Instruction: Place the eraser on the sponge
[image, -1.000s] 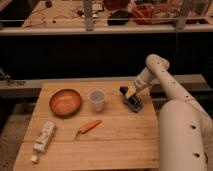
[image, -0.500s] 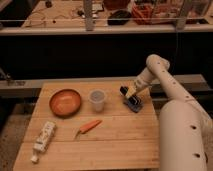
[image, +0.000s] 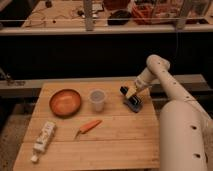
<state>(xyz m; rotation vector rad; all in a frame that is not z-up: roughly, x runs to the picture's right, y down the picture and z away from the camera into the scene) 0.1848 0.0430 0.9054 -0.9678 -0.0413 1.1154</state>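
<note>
Currently hand (image: 131, 94) hovers just over sponge (image: 135, 105) nr rt edge of counter (image: 100, 145); can't tell whether it's spread or pinching anything.

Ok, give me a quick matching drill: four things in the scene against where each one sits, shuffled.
1 bowl
2 cup
3 carrot
4 gripper

a nearer the camera than the cup
b far right, at the sponge
c left of the cup
d between bowl and gripper

Pairs: 1-c, 2-d, 3-a, 4-b
</note>
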